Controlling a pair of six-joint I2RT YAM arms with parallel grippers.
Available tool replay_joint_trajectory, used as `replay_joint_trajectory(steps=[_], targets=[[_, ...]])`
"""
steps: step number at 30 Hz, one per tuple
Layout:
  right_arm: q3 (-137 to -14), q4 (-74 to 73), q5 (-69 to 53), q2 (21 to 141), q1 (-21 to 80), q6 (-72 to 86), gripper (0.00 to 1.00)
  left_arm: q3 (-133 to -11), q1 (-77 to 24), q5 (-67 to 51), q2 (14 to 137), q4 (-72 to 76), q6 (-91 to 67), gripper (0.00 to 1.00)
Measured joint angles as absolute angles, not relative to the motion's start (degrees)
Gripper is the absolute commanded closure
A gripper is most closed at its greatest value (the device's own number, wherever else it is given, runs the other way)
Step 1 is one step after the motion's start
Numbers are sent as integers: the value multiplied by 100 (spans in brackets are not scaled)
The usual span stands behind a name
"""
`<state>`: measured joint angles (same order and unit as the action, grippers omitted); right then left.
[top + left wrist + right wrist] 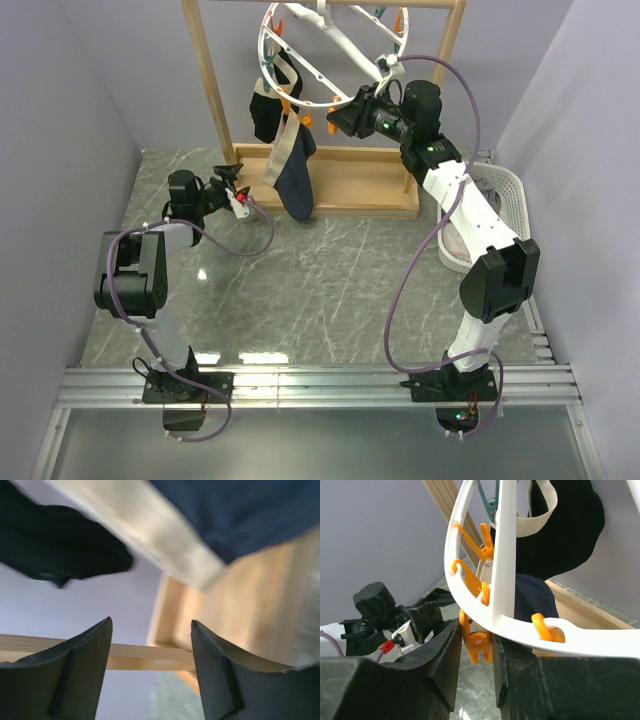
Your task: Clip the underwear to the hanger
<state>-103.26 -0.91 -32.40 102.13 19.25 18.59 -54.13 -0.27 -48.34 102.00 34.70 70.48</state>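
Underwear hangs from the lower rim of the hanger at the far edge of the worktop, left of centre, beside a black garment. The right jaws are closed on an orange clip under that rim. The left jaws stand open and empty, just left of the underwear.

Top view: bright, even, diffuse light; sharp throughout. Glossy worktop carries white glare patches at lower left and lower centre, pointing to overhead source. Walls lean outward at frame edges: mild wide-angle distortion.

Left wrist view: strong blur everywhere but on the claw. Underwear at upper right and wooden frame smeared; right edge washed out. Left claw dark, fairly sharp-edged.

Right wrist view: hanger white, near blown-out. Orange clip crisp, saturated. Right claw near-black, little detail. Background slightly soft.
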Motion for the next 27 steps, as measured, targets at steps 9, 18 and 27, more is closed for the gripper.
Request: replay_joint_trajectory(steps=[9, 18, 27], targets=[[-10326, -86, -3256, 10213, 1925, 1859, 100, -6263, -167, -4576, 10873, 4414, 6641, 43], [-10331, -89, -3258, 10213, 1925, 1855, 100, -6910, -401, -4545, 11690, 4412, 6329, 48], [-10342, -93, -3262, 10215, 1925, 1855, 100, -6141, -508, -5256, 10916, 3817, 6375, 49]])
